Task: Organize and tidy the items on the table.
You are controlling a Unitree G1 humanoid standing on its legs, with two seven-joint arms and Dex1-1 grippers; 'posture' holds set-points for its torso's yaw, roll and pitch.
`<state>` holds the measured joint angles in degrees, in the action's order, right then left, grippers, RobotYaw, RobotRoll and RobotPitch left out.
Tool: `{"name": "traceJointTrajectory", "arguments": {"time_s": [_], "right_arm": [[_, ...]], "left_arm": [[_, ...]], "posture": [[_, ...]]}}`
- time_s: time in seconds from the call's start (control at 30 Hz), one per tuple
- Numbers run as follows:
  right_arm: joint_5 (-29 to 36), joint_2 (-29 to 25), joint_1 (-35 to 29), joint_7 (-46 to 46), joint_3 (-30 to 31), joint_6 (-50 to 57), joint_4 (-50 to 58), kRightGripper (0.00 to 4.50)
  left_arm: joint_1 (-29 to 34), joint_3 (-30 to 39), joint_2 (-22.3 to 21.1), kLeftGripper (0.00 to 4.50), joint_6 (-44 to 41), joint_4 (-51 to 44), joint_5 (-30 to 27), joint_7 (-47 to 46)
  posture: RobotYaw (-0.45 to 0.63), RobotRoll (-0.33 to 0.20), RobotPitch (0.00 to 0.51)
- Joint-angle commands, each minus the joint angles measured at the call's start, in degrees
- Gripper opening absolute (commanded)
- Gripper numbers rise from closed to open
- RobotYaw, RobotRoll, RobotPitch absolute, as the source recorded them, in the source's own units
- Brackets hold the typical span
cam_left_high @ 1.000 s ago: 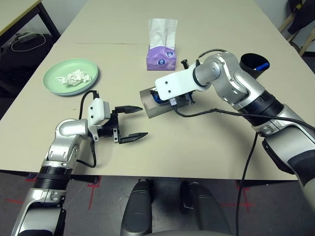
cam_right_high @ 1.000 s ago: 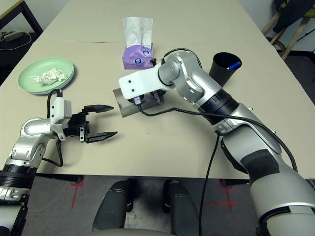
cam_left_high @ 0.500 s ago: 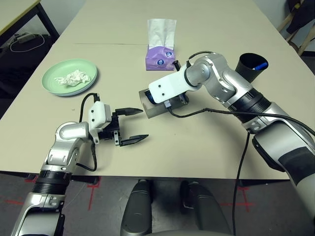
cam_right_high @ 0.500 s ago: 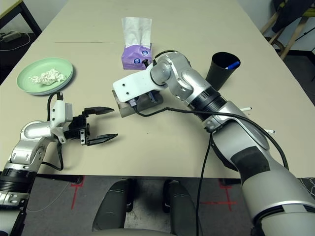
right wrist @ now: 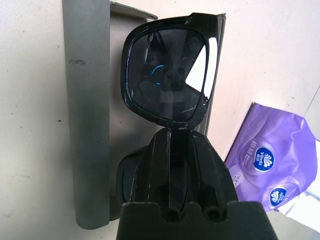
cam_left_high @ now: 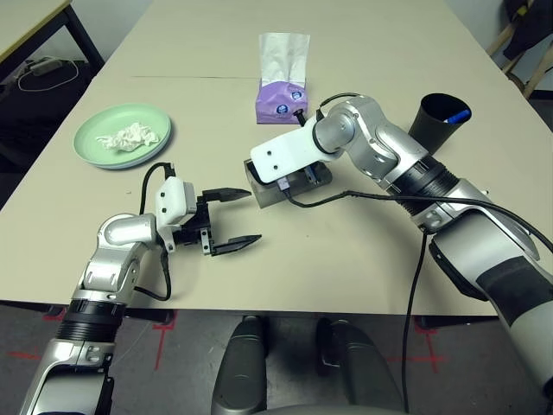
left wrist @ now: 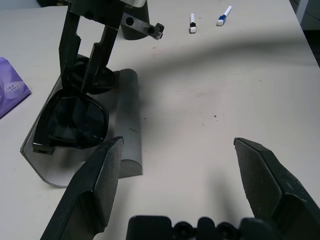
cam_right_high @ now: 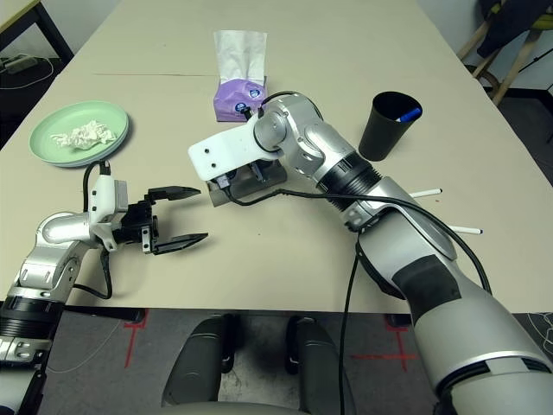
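Note:
My right gripper is shut on the bridge of the black sunglasses. It holds them over the flat inner flap of the open grey glasses case, mid-table. I cannot tell whether the glasses touch the flap. The left wrist view shows the sunglasses beside the case's rounded half. My left gripper is open and holds nothing, low over the table, a short way left of the case. At far left a pale green plate holds the crumpled white tissue wad.
A purple tissue pack stands behind the case. A black cup holding a blue pen stands to the right, with two white pens lying near it. A dark-legged side table is at the far left.
My right wrist has swung left over the case with the sunglasses still in its grip. The left arm and the case have stayed in place.

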<state>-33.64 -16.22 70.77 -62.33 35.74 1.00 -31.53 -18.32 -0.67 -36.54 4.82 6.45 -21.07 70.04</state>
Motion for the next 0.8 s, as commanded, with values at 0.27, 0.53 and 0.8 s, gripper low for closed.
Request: {"name": "traceJointTrajectory", "arguments": {"time_s": [0.27, 0.53, 0.8], "right_arm": [[-0.5, 0.8, -3.2, -0.1, 1.1, -0.7, 1.0, 0.37], [-1.0, 0.0, -5.9, -0.5, 1.5, -1.1, 3.3, 0.37], [-0.8, -1.4, -5.2, -0.7, 0.9, -2.5, 3.9, 0.37]], "left_arm": [[0.2, -0.3, -0.3, 4.50, 0.3, -0.7, 0.6, 0.2], [0.6, 0.1, -0.6, 4.50, 0.2, -1.0, 0.4, 0.0], [-0.2, -0.2, -0.9, 4.50, 0.3, -0.2, 0.7, 0.2]], "posture": [[0.22, 0.000, 0.162], [0.23, 0.000, 0.160], [0.22, 0.000, 0.149]]}}
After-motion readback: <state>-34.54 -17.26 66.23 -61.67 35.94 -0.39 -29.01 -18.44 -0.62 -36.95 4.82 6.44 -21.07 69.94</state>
